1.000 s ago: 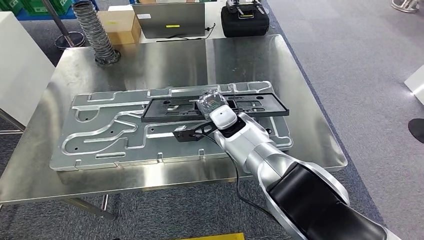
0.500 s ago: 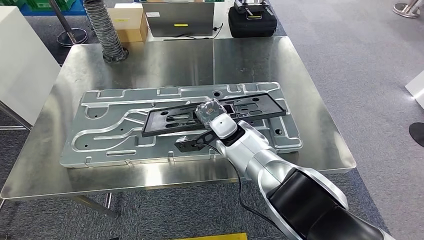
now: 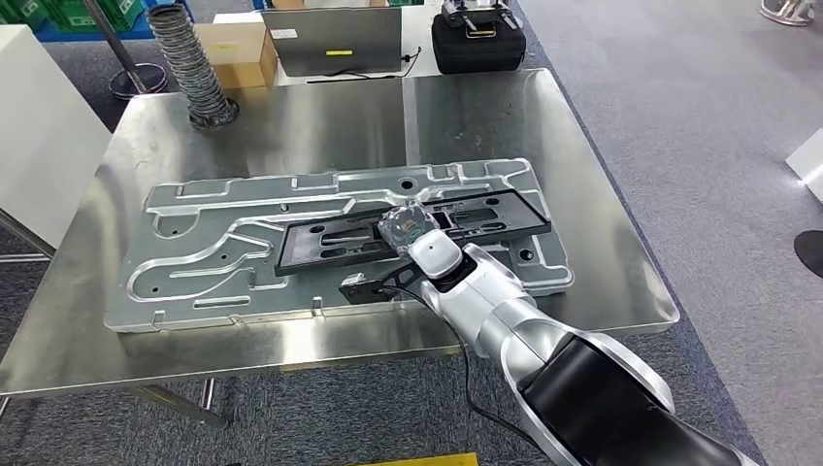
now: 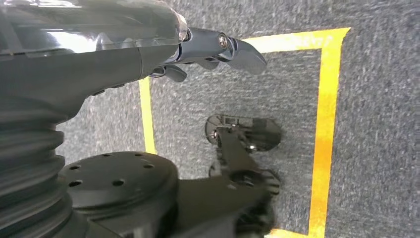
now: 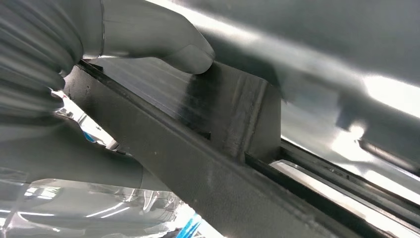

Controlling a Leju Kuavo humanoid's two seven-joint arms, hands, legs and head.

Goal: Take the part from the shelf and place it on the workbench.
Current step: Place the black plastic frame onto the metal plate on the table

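Your right hand (image 3: pixel 410 225) grips the long flat black plastic part (image 3: pixel 342 241), thumb (image 5: pixel 148 34) pressed on its edge. The part is held just above the big grooved silver metal plate (image 3: pixel 194 262) on the shiny steel workbench (image 3: pixel 291 116). Your left hand (image 4: pixel 208 47) hangs over grey carpet (image 4: pixel 376 124), fingers seemingly apart and holding nothing.

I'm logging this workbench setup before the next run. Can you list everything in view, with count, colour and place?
Workbench: one, steel, centre.
Plate: one, silver, grooved, flat on the workbench.
Part: one, black, long frame, above the plate, held by the right hand.
Hose: one, grey, ribbed, standing at the far left corner.
Box: one, tan, behind the hose.
Laptop: one, grey, far side.
Case: one, black, right of the laptop.
Tape: yellow lines on grey floor.
Left hand: dark fingers, above the floor, holding nothing.
Right hand: grips the part; silver arm.
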